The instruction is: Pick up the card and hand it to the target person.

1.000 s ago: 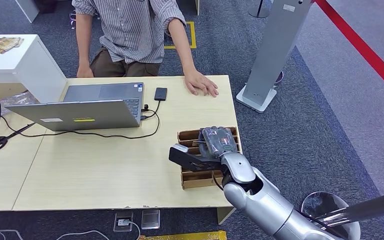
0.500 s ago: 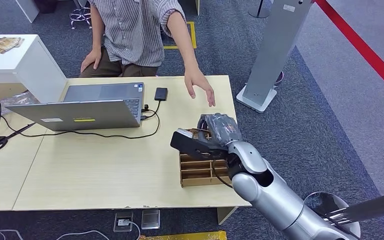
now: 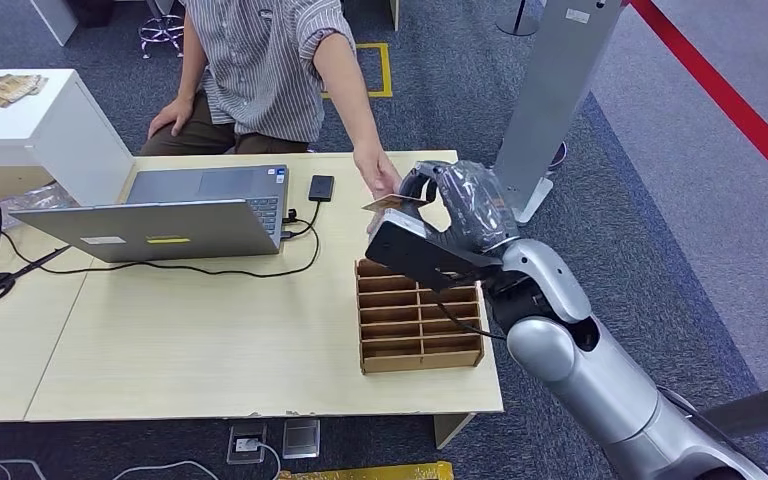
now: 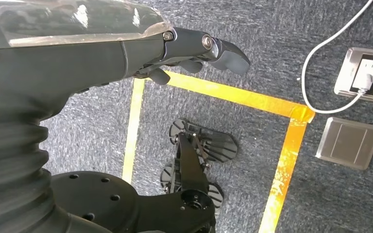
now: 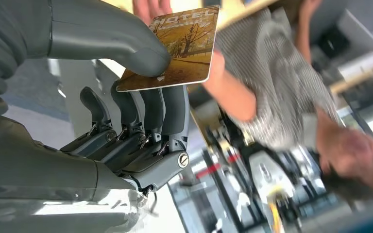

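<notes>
The robot's right hand (image 3: 460, 215) is raised above the far right corner of a light wooden table (image 3: 210, 340), pinching a hotel key card (image 3: 390, 203) between its thick grey thumb and dark fingers (image 5: 145, 121). In the right wrist view the card (image 5: 179, 51) shows a printed scene of trees in amber tones and the word "HOTEL" along one edge. A seated person in a grey striped shirt (image 3: 270, 60) reaches across the table, and the person's hand (image 3: 378, 176) is at the card's far edge, though whether the fingers already touch it cannot be told. Just below the raised hand, a wooden slotted card holder (image 3: 420, 325) sits near the table's right edge. An open grey laptop (image 3: 175, 215) stands at the left of the table, with a small black cabled box beside it and a black cable (image 3: 210, 272) trailing across the tabletop; black scissors (image 3: 5, 280) lie on the adjoining table at the left. The left hand (image 4: 194, 48) hangs over grey carpet marked with yellow tape (image 4: 281, 145), its fingers curled in and holding nothing.
</notes>
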Controlling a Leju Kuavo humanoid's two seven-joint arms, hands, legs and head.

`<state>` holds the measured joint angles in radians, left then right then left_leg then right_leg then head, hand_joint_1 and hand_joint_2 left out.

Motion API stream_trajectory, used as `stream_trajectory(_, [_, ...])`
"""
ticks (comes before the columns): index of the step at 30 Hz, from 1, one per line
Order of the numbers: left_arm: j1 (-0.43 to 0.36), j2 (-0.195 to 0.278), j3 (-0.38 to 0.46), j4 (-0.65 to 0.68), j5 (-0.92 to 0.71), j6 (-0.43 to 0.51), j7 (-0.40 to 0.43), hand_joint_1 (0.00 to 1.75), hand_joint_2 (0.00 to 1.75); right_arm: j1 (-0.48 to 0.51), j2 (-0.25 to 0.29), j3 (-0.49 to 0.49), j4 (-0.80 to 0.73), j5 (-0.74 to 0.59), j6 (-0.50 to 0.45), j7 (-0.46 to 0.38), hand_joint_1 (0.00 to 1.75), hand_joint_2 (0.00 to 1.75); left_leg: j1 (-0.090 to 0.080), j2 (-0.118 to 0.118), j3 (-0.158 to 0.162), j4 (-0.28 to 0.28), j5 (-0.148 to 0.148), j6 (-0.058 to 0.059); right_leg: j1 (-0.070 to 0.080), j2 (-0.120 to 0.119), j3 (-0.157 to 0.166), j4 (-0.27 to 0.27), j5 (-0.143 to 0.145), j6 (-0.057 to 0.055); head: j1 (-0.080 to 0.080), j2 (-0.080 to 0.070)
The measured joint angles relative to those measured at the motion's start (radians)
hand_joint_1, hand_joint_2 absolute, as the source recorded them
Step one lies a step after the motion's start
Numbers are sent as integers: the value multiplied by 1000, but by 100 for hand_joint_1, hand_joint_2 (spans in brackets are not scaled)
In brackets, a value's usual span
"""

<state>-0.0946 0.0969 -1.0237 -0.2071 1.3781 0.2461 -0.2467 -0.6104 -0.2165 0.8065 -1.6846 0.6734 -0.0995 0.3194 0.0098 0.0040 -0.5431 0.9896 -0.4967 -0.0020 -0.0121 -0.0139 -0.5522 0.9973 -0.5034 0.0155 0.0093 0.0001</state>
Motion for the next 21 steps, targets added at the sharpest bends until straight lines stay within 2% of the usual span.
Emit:
stream_trajectory(7, [-7, -4, 0, 0, -3, -5, -2, 0, 175, 7, 30, -10, 128, 59, -196, -134, 140, 175, 0, 0, 0, 0, 0, 0, 0, 0, 0, 0, 0, 0, 1, 0])
stream_trajectory(12, [-14, -7, 0, 0, -4, -5, -2, 0, 175, 12, 57, -12, 232, 78, -309, -189, 140, 175, 0, 0, 0, 0, 0, 0, 0, 0, 0, 0, 0, 0, 0, 0])
stream_trajectory(20, [-16, -9, 0, 0, -5, -5, -3, 0, 175, 16, 80, -11, 312, 96, -366, -206, 140, 175, 0, 0, 0, 0, 0, 0, 0, 0, 0, 0, 0, 0, 0, 0])
stream_trajectory(21, [-16, -9, 0, 0, -6, -5, -4, 0, 175, 17, 85, -11, 333, 98, -378, -209, 105, 175, 0, 0, 0, 0, 0, 0, 0, -1, 0, 0, 0, 0, 0, 0])
